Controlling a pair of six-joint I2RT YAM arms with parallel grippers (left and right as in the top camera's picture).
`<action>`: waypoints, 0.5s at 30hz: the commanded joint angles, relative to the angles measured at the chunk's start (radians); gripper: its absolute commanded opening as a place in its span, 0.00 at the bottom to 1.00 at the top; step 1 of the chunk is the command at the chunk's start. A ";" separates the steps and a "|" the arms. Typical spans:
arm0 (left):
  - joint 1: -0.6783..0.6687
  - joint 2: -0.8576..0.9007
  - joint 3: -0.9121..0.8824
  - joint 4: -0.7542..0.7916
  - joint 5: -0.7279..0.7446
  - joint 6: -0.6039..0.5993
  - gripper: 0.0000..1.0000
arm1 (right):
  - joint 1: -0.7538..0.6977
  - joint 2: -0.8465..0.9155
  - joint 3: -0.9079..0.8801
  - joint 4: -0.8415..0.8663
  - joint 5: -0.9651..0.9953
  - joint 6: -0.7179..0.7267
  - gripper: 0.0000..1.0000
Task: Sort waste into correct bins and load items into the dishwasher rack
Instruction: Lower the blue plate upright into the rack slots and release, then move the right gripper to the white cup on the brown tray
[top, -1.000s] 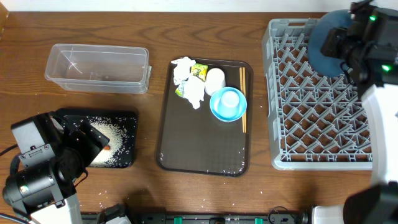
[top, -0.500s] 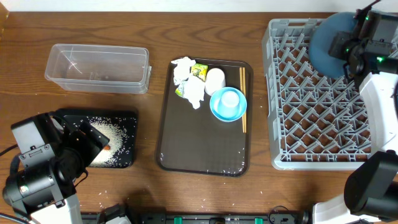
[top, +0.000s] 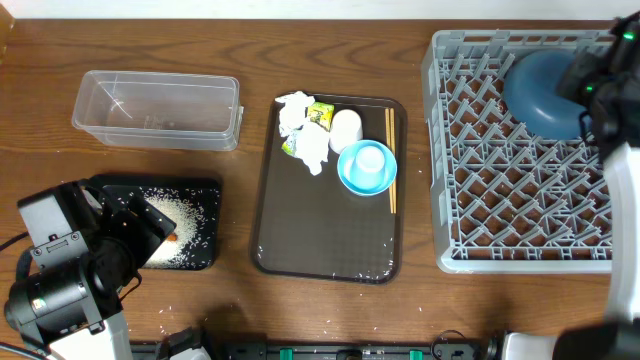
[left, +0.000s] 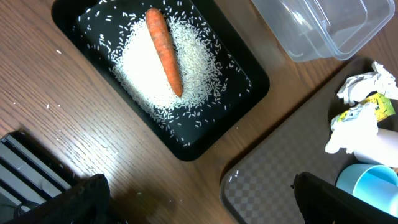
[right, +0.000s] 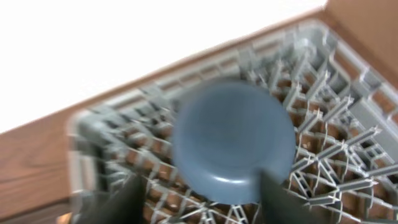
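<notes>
- Right claw (right: 199, 202) hangs over the far corner of the rack (top: 500, 200). Its two dark fingers (right: 283, 199) are about half open and nothing seems pinched between them, though the wrist view is blurred.
- Just beyond those fingers sits the dark-blue plate (top: 542, 92). It rests on the rack's pegs with its round face turned up, lying more flat than on edge.
- Left claw (left: 199, 202) is spread wide and empty, its fingers (left: 339, 202) at the bottom corners of its own view. It hovers by the black tray (left: 252, 93), which holds the rice (left: 134, 62) and the carrot (left: 165, 50).
- What remains sits on the brown serving tray (top: 325, 230) in the middle of the desk (top: 330, 50), between the two arms and to the left of the right claw.
- The light-blue bowl (top: 350, 178) has a small cup (top: 371, 158) in it, and a pale cup (top: 345, 128) stands just behind it. All three sit on the tray's rack side, so the right arm is probably nearer.
- The chopsticks (top: 390, 135) lie along that same edge. Their long axis runs far to near, parallel to the rack's side, so a grip across them would have to close left to right.
- The napkins (top: 300, 130) and the wrapper (top: 320, 115) lie at the tray's far left, nearer the clear box (top: 155, 105), and suit the left arm.
</notes>
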 joint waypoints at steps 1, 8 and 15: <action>0.004 0.000 -0.003 -0.003 -0.012 0.010 0.97 | -0.002 -0.121 0.012 -0.031 -0.178 0.021 0.98; 0.004 0.000 -0.003 -0.003 -0.012 0.010 0.97 | 0.035 -0.235 0.011 -0.156 -0.578 0.023 0.99; 0.004 0.000 -0.003 -0.003 -0.012 0.010 0.96 | 0.242 -0.162 0.008 -0.350 -0.528 -0.002 0.99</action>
